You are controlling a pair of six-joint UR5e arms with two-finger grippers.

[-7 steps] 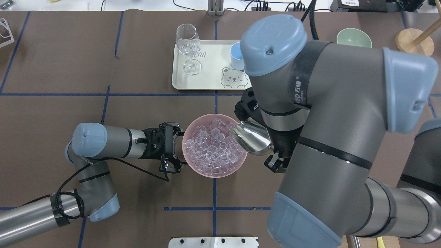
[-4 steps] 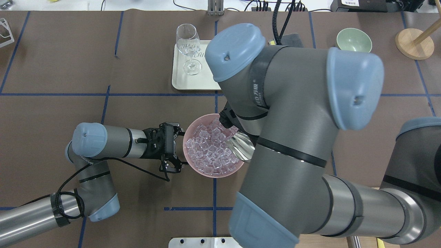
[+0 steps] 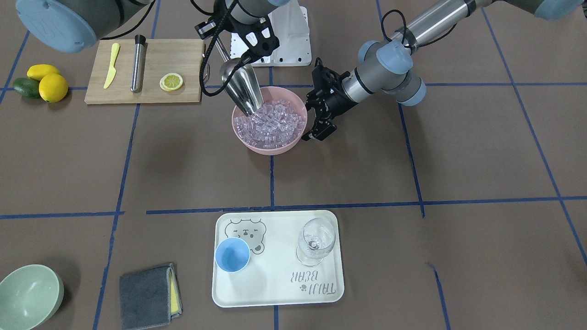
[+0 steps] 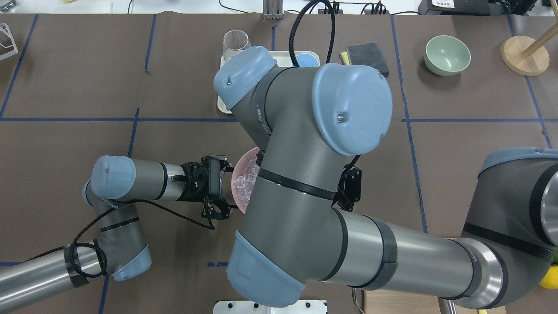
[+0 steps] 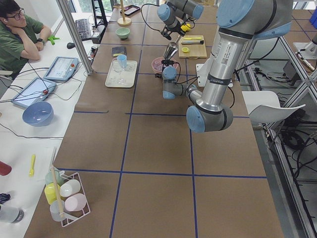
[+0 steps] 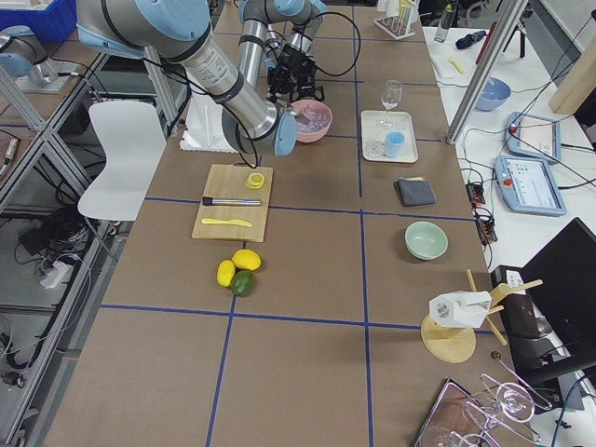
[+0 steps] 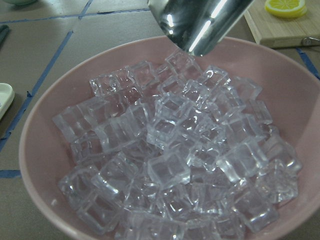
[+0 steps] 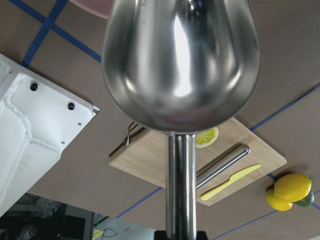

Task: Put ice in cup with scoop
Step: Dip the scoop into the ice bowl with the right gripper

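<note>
Dozens of clear, glassy ice cubes (image 7: 170,165) heap a smooth, round pink bowl (image 3: 270,147). A mirror-bright steel scoop (image 3: 241,89), trough-shaped, tilts lip-down at the bowl's 10 o'clock in the front-facing view, its thin handle clamped in the right gripper (image 3: 247,56). The left gripper (image 3: 315,104) sits at the bowl's 3 o'clock side with jaws spread wide, gripping nothing. The light-blue plastic cup (image 3: 232,255) stands at 6 o'clock from the bowl, on a cream tray (image 3: 270,270) beside a stemmed glass (image 3: 315,240).

A second ago, overhead, the scoop hung at the rim in plain sight. Now the right arm (image 4: 305,174) has swung across and covers it and most of the bowl, while the left gripper has not shifted.

The left wrist view shows the scoop's lip just over the cubes. The right wrist view shows its rounded underside.
</note>
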